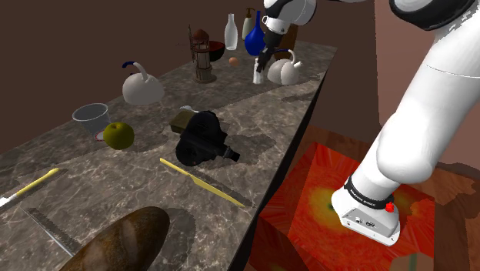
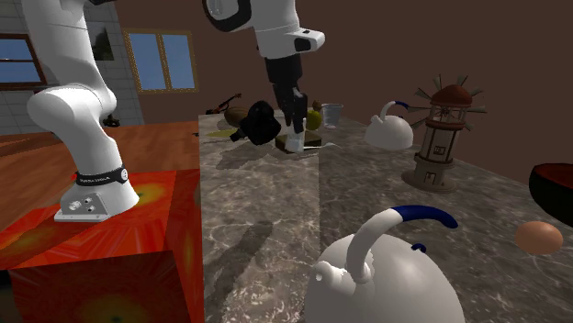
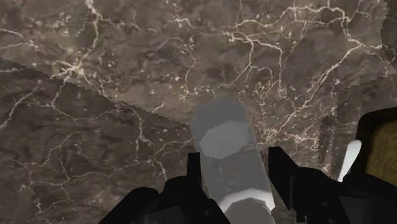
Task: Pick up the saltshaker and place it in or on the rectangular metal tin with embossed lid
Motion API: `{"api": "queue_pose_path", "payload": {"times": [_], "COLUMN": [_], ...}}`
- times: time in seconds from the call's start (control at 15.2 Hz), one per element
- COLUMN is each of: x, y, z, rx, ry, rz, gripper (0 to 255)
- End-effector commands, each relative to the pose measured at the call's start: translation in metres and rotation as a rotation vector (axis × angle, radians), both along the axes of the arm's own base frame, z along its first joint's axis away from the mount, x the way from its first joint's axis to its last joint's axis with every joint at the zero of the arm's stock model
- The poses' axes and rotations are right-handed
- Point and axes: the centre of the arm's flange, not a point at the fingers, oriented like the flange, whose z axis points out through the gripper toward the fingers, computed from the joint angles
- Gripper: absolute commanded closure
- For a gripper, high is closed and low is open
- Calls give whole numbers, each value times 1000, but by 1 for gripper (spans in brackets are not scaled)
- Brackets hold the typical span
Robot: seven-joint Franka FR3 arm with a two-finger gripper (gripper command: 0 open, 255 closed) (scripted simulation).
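Note:
The saltshaker point(image 1: 258, 75) is a small pale cylinder held in the air above the middle of the marble counter point(image 1: 254, 131), well away from the white teapot point(image 1: 284, 71). My black gripper point(image 1: 262, 60) comes down on it from above, shut on its upper part. In the wrist view the saltshaker point(image 3: 224, 153) sits clasped between both fingers point(image 3: 196, 175). From the second exterior view the saltshaker point(image 2: 296, 140) hangs under the gripper point(image 2: 294, 127), well above the counter. The tin point(image 1: 183, 120) is an olive-brown box mid-counter, partly hidden by a black lumpy object point(image 1: 203, 138).
A white kettle point(image 1: 142, 85), a windmill model point(image 1: 202, 58), a glass cup point(image 1: 91, 115), a green apple point(image 1: 118, 135), a yellow knife point(image 1: 201, 182) and a bread loaf point(image 1: 123, 242) lie along the counter. Bottles point(image 1: 231, 31) and a blue vase point(image 1: 254, 38) stand behind the gripper.

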Motion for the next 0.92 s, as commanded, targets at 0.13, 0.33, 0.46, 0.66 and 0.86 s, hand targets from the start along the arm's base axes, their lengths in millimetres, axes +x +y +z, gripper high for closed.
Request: {"api": "queue_pose_path", "payload": {"times": [0.13, 0.33, 0.46, 0.66, 0.86], "x": [10, 19, 25, 34, 44], "y": [53, 92, 117, 156, 194], "z": [4, 5, 6, 8, 9], "rx": [0, 0, 0, 0, 0], "ry": [0, 0, 0, 0, 0], "rz": [-1, -1, -1, -1, -1], "gripper": [255, 255, 255, 255, 255]}}
